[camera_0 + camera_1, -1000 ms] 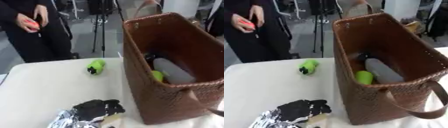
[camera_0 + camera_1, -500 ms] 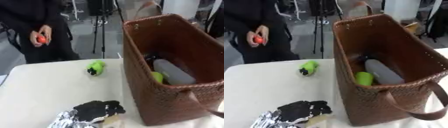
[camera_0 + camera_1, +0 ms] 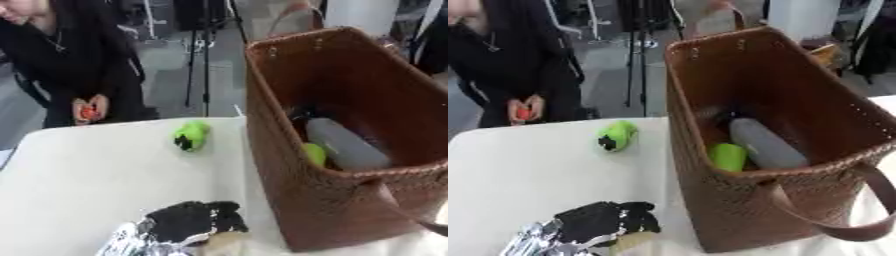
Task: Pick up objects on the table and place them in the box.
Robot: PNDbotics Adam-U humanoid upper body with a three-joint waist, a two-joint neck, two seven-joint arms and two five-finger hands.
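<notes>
A brown woven basket (image 3: 754,200) with a leather handle (image 3: 833,227) stands on the right of the white table (image 3: 79,175). Inside it lie a grey bottle-shaped thing (image 3: 765,145) and a green object (image 3: 728,156). A bright green object with a black end (image 3: 191,135) lies on the table just left of the basket's far corner. My black and silver left hand is at the near edge, left of the basket. Only my left hand shows in either view.
A person in black stands at the table's far left edge, holding a small red thing (image 3: 87,112) off the table. Tripod legs (image 3: 206,65) stand on the floor behind.
The person has bent lower and brought the red thing down toward the table's far edge. The basket, the green object and my left hand have not moved.
</notes>
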